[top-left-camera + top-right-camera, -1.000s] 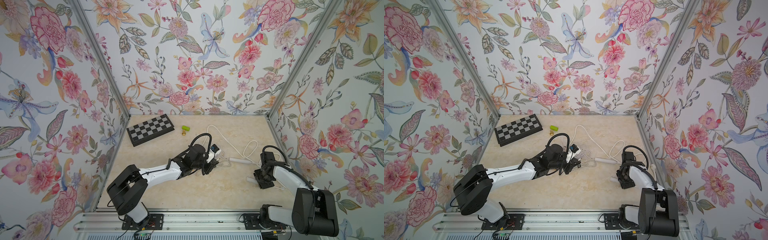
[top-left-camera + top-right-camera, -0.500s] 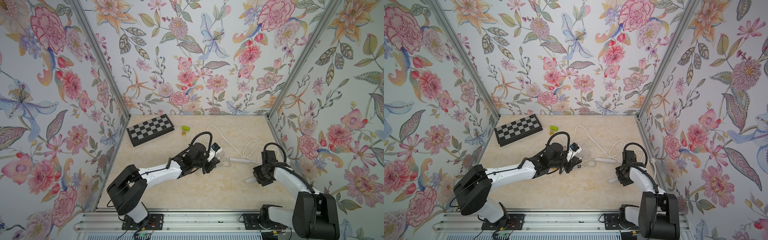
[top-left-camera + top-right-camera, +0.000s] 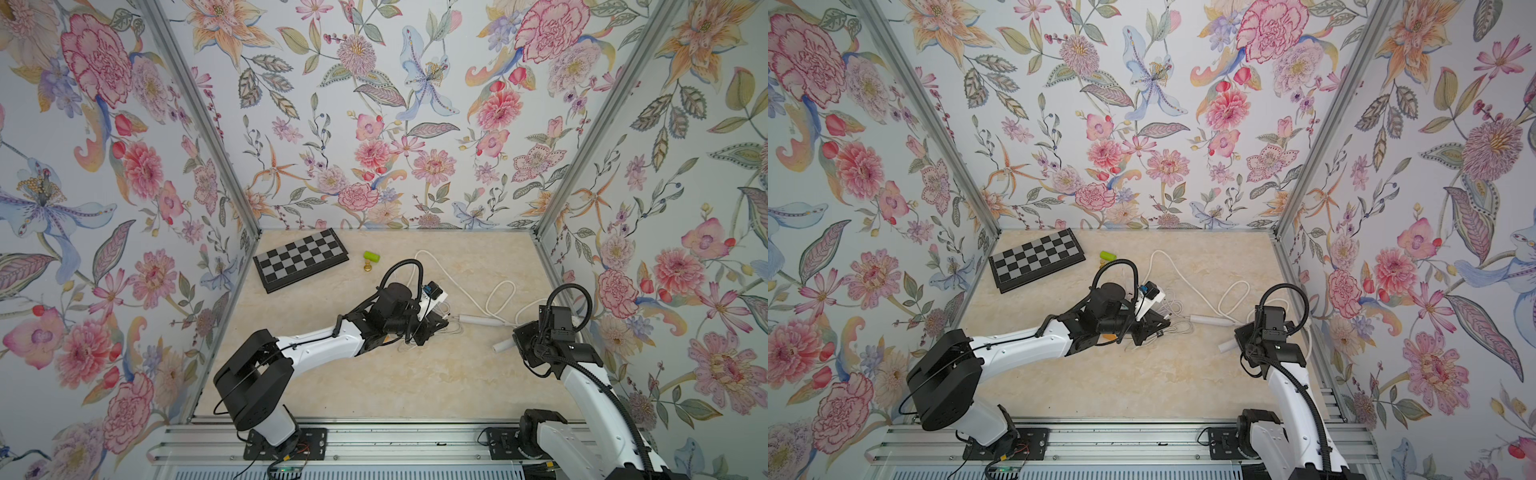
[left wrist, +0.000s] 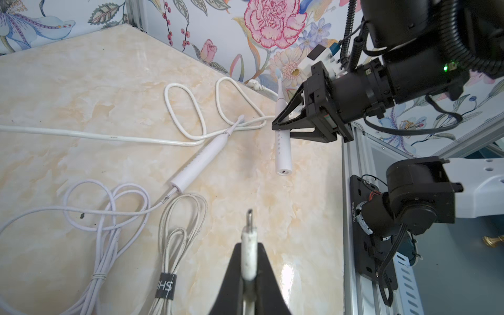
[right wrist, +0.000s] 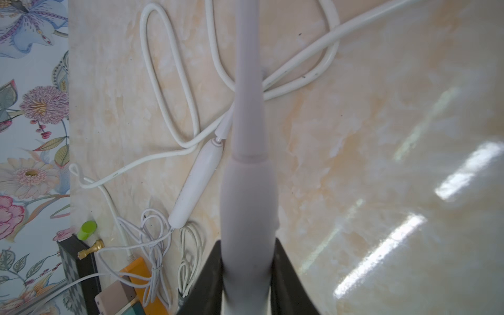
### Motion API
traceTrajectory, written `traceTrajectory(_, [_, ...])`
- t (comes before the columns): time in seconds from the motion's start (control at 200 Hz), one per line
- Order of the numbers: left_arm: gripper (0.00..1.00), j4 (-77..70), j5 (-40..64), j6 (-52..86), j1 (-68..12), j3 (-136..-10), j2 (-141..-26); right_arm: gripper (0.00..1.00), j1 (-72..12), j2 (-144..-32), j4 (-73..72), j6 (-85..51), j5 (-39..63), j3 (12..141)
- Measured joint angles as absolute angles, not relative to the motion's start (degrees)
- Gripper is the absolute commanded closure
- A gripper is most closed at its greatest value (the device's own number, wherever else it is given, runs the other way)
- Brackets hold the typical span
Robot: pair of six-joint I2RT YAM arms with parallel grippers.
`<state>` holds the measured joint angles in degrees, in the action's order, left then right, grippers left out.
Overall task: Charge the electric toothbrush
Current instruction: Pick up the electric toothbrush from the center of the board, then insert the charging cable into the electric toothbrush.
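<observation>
Over on the right side of the table (image 3: pixel 374 386), the right claw (image 4: pixel 282 130) is closed around the toothbrush (image 4: pixel 282 152), gripping it partway up the handle. It looks lifted clear of the marble. The brush head points up toward the wall, and the base with its little charging port (image 4: pixel 283 171) hangs down in the open. The left claw (image 4: pixel 249 245) is clamped tight on the charging plug (image 4: pixel 249 231), with the metal tip sticking out past the fingers. Plug and port are near each other but clearly apart, so I'd call this the line-up-and-insert step.

My tips for doing it cleanly:

- Get the plug's axis in line with the handle's long axis before closing the gap. Right now the two look angled to each other, and coming in crooked will just skid off the base.
- Match the flat metal tip to the slot's orientation. I can't tell from here whether it's rotated right, so check before pushing.
- Let one arm hold steady and let only the other one travel, slowly.
- The right claw grips well above the base, so the handle could pivot under push force. Keep the pressure gentle and straight.
- Don't get distracted by the second toothbrush (image 4: pixel 199 163) lying on the table. That one already has a cable in it.
- Watch the bundled cable (image 4: pixel 165 286) below so it doesn't tug the plug sideways.
</observation>
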<state>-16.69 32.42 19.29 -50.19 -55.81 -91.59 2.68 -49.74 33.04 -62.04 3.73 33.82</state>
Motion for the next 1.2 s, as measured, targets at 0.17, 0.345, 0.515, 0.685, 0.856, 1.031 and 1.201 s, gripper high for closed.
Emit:
traceTrajectory(0.17, [1.0, -21.19, 34.68, 24.88, -50.19, -55.79, -90.61, 0.78, 2.68, -48.18, 27.42, -57.49, 11.62, 37.1])
traceTrajectory(0.345, [1.0, -27.99, 36.42, 31.46, -50.19, -55.79, -89.34, 0.79, 2.72, -49.67, 11.27, -57.01, 25.41, 37.58])
traceTrajectory(0.515, [1.0, -35.55, 38.68, 38.46, -50.19, -55.33, -89.34, 0.81, 2.76, -54.46, -8.86, -62.22, 37.85, 37.47])
traceTrajectory(0.685, [1.0, -42.68, 40.45, 44.38, -50.19, -54.57, -89.34, 0.82, 2.79, -58.33, -30.7, -71.83, 44.82, 36.25])
traceTrajectory(0.856, [1.0, -48.23, 42.15, 49.1, -50.19, -54.5, -89.36, 0.82, 2.61, -61.56, -46.13, -79.05, 47.94, 34.68])
traceTrajectory(1.031, [1.0, -54.89, 43.94, 54.15, -50.19, -54.5, -90.94, 0.84, 1.32, -63.44, -59.37, -84.9, 48.97, 33.5])
traceTrajectory(1.201, [1.0, -55.59, 44.91, 56.62, -50.19, -54.5, -92.51, 0.87, -0.89, -66.17, -69.36, -89.32, 49.08, 33.28])
